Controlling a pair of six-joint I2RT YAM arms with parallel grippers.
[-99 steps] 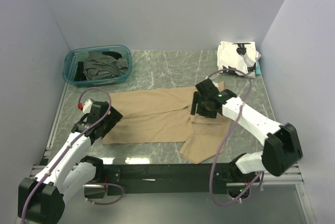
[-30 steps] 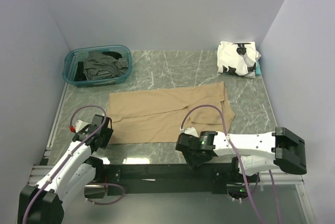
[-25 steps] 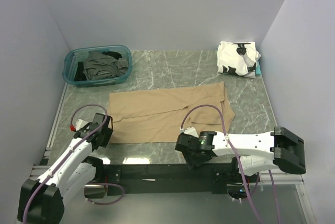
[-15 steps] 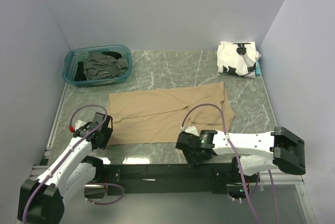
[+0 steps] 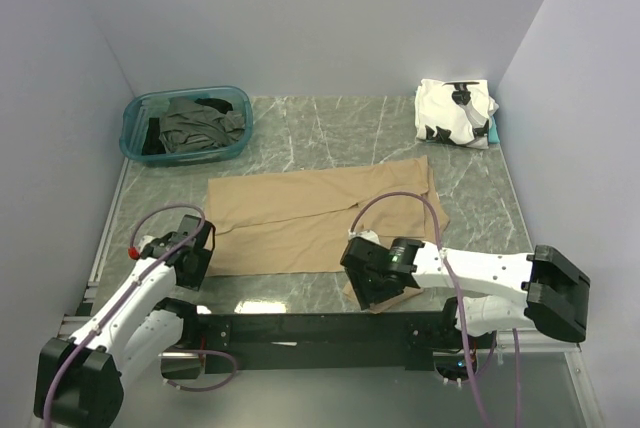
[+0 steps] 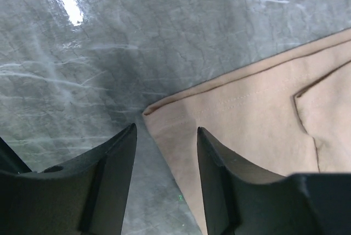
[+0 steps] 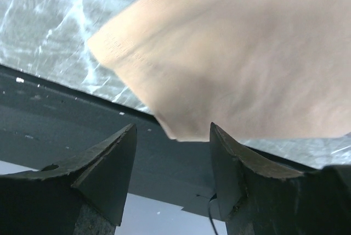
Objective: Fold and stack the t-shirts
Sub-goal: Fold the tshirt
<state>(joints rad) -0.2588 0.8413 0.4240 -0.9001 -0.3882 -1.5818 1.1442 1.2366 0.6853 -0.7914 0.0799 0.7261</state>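
A tan t-shirt (image 5: 300, 213) lies spread flat in the middle of the table. My left gripper (image 5: 194, 264) is at its near left corner. In the left wrist view that gripper (image 6: 166, 129) is open, and the tan t-shirt's corner (image 6: 164, 115) lies between the black fingers (image 6: 118, 158). My right gripper (image 5: 372, 283) is low over the shirt's near right flap. In the right wrist view it (image 7: 173, 127) is open, with the tan flap's tip (image 7: 219, 70) just beyond the fingertips, over the black rail. A folded white t-shirt with black patches (image 5: 455, 111) lies at the back right.
A teal bin (image 5: 135, 133) at the back left holds dark grey and black shirts (image 5: 195, 123). The marble table (image 5: 330, 133) is walled on three sides. A black rail (image 5: 300, 328) runs along its near edge, under the right gripper.
The right arm swung from the shirt's middle right down to the near edge, then edged back, uncovering the tan flap. The left gripper crept toward the shirt's near left corner.
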